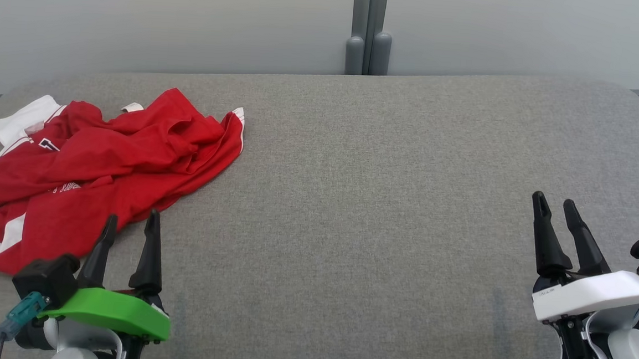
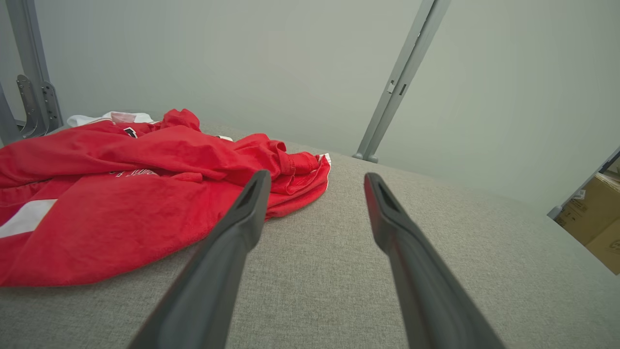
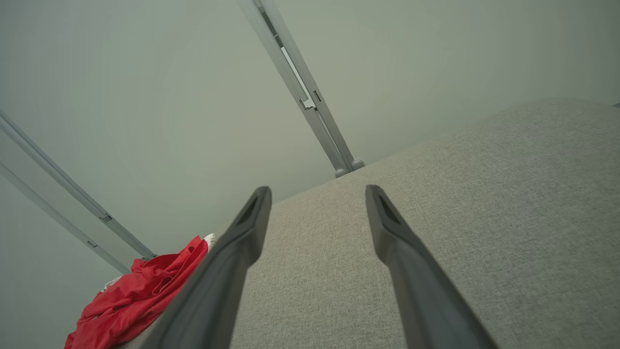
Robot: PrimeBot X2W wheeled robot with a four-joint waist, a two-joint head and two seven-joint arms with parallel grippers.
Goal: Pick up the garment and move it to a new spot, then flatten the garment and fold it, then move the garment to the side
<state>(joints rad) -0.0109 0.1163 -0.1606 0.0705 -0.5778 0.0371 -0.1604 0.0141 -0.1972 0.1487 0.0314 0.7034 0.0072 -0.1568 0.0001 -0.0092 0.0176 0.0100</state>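
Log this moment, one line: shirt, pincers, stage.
stage: pick-up not begun | shirt: crumpled, left end of cushion | left pincer: open, at shirt's near edge | right pincer: open, far right

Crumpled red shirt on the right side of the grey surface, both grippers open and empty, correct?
No: the head view shows the shirt on the left side of the grey surface, by the left gripper; it and the right gripper are open and empty.
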